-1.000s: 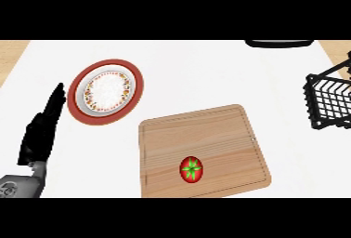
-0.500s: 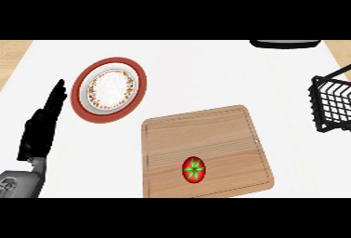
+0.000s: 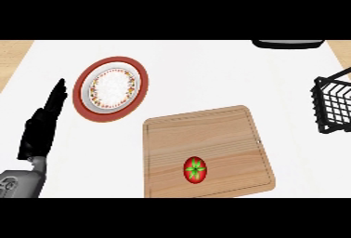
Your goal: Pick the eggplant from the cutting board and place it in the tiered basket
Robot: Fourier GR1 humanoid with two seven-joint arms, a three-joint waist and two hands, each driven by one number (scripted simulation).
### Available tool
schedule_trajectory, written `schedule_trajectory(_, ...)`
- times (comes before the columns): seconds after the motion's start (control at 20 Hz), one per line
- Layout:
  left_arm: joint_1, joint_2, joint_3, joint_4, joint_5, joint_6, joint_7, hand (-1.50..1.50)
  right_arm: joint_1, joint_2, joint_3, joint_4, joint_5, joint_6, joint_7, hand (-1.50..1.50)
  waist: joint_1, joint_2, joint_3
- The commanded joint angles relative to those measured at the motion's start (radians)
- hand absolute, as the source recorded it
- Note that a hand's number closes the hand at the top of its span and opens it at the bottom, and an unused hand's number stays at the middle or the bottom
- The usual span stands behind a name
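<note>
In the head view, the cutting board (image 3: pixel 205 139) lies by the table's (image 3: pixel 205 69) near edge, about midway along it. The only thing on it is a small red vegetable (image 3: pixel 195 169) with a green star-shaped stem. It looks more like a tomato than the eggplant the task names, so treat it as your target. It sits in the board's near half, apart from every board edge, so you likely have room to close around it from above.

The tiered basket (image 3: pixel 334 104), black wire, stands at the table's right edge, cut off by the frame and well apart from the board. That placement probably suits a right-side reach, but the right robot hand does not show at all.

A red-rimmed plate (image 3: pixel 81 100) rests toward the far left corner, and a dark object (image 3: pixel 288 43) pokes in at the far edge. Neither lies between board and basket.

The left robot hand (image 3: pixel 42 128) stands near the table's left edge, released, fingers straight and pointing away, grasping nothing and touching none of these things. It appears to be resting. By my reading, the pick has not begun.
</note>
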Motion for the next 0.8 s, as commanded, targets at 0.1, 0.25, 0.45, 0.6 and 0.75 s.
schedule_trajectory(0.1, -0.05, -0.022, 0.001, -0.001, -0.015, 0.009, 0.041, 0.0, 0.063, 0.054, -0.118, 0.114, -0.128, 0.13, -0.033, -1.5, -0.005, 0.001, 0.0)
schedule_trajectory(0.25, -0.032, -0.033, 0.003, 0.03, -0.02, -0.001, 0.003, 0.0, 0.121, 0.116, -0.159, 0.136, -0.116, 0.052, -0.097, -1.5, -0.004, 0.001, 0.0)
schedule_trajectory(0.45, 0.005, -0.009, 0.034, 0.019, -0.001, -0.027, -0.021, 0.0, 0.13, 0.11, -0.271, 0.112, -0.178, 0.003, -0.126, -1.5, -0.006, -0.003, -0.001)
schedule_trajectory(0.6, -0.075, 0.003, 0.046, 0.036, 0.001, -0.05, 0.042, 0.0, 0.131, 0.102, -0.336, 0.114, -0.176, -0.028, -0.174, -1.5, -0.008, -0.002, 0.0)
schedule_trajectory(0.75, 0.007, -0.018, 0.04, 0.017, -0.022, -0.025, -0.024, 0.0, 0.219, 0.065, -0.431, 0.11, -0.242, -0.023, -0.277, -1.5, -0.019, -0.006, 0.0)
